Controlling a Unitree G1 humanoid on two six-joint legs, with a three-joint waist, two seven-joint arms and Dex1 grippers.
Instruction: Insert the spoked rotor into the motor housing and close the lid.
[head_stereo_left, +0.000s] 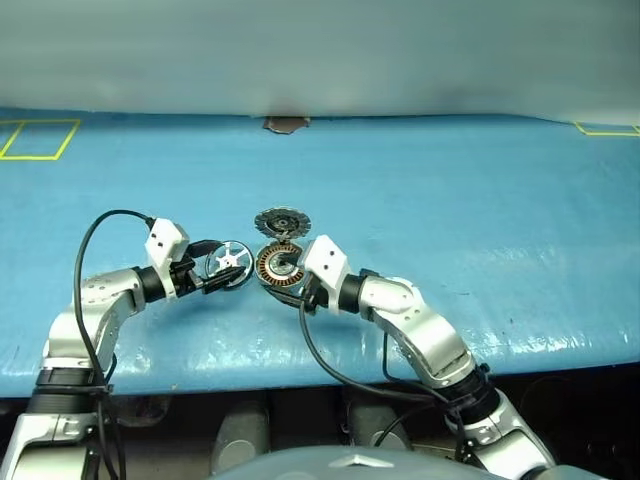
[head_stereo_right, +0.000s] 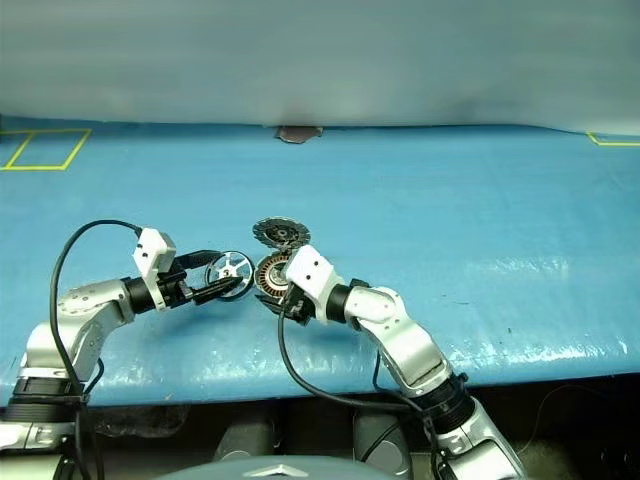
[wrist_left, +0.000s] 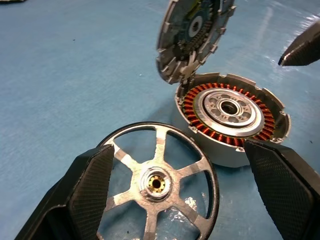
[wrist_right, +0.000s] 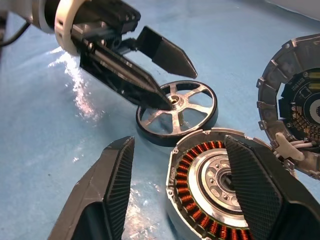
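The spoked rotor (wrist_left: 157, 182) lies flat on the blue table, between the wide-apart fingers of my open left gripper (head_stereo_left: 222, 272); the right finger stands well away from its rim. Just to its right sits the motor housing (head_stereo_left: 278, 265), copper windings showing around a shiny centre. The lid (head_stereo_left: 283, 222) stands tipped open behind the housing, joined at the rim. My right gripper (wrist_right: 180, 145) is open at the housing's near side, with one finger (wrist_right: 255, 190) over its rim and the other (wrist_right: 107, 195) clear of it.
The blue table (head_stereo_left: 480, 220) spreads wide to the right and behind. Yellow tape marks (head_stereo_left: 40, 140) lie at its far left, with another mark (head_stereo_left: 610, 128) at the far right. A small brown patch (head_stereo_left: 286, 124) sits at the far edge. Both grippers are close together around the parts.
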